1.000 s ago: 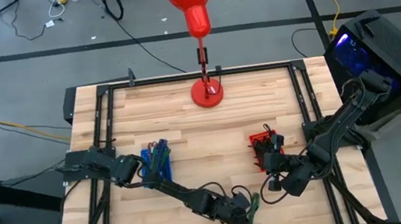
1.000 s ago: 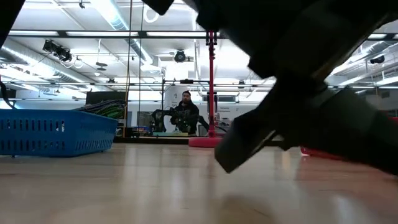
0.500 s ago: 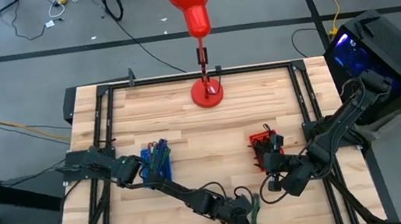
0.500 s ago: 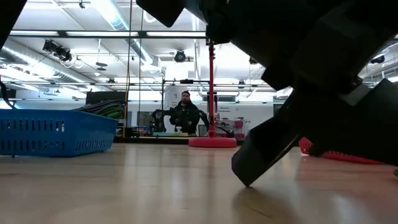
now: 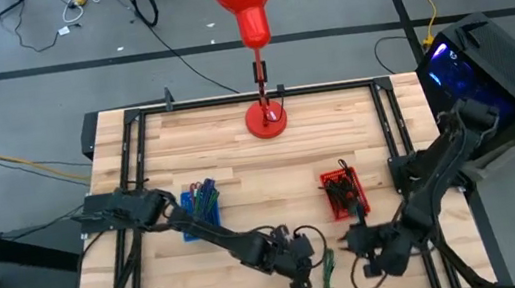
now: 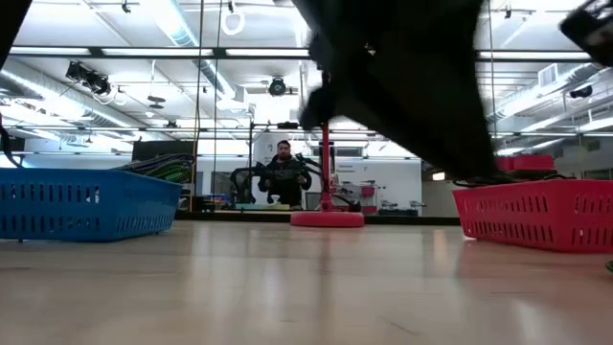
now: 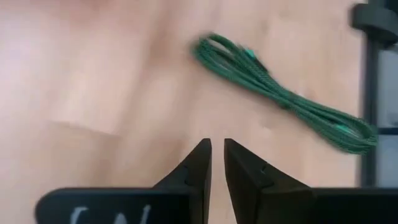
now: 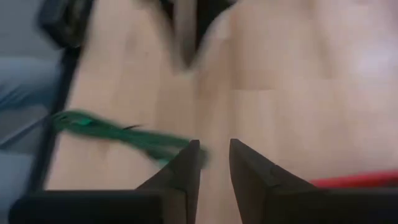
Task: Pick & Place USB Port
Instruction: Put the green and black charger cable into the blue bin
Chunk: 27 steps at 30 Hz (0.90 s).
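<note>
Lying loose near the wooden table's (image 5: 238,147) front edge, coiled green braided cable (image 5: 324,274) between both grippers; left gripper (image 5: 300,277) nearly shut, empty; right gripper (image 5: 362,256) slightly parted, empty, facing it, probably for pickup.

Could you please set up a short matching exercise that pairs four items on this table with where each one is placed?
Things:
1. green cable
2. blue basket
3. red basket
4. red lamp

Places:
A. middle of the table's far edge
B. near edge, between the two grippers
C. left half, beside the left arm
D. right half, beside the right arm

Pairs: 1-B, 2-C, 3-D, 4-A
</note>
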Motion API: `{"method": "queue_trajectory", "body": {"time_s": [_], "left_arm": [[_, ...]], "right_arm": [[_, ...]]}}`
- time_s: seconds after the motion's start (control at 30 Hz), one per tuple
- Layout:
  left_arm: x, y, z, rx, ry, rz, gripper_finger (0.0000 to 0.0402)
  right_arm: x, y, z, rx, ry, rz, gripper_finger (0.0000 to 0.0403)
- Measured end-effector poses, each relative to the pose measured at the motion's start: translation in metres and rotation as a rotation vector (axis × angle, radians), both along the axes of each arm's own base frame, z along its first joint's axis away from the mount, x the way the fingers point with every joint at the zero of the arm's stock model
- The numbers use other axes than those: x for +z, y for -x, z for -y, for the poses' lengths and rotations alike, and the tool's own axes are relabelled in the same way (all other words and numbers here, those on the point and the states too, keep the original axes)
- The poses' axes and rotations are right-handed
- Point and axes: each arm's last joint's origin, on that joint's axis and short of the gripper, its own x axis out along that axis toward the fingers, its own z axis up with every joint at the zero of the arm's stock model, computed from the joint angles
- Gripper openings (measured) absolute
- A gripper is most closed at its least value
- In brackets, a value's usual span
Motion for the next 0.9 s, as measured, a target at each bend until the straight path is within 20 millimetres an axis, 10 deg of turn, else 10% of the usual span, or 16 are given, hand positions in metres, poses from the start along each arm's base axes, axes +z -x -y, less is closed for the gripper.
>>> {"method": "queue_trajectory", "body": {"time_s": [0.33, 0.9], "left_arm": [[0.027, 0.026, -0.008, 0.063, -0.291, -0.045, 0.0049], [0.025, 0.038, -0.009, 0.117, -0.378, -0.110, 0.0051]], "right_arm": [[-0.058, -0.017, -0.028, 0.131, 0.036, -0.127, 0.0087], [-0.065, -0.032, -0.026, 0.177, 0.011, -0.136, 0.0171]]}}
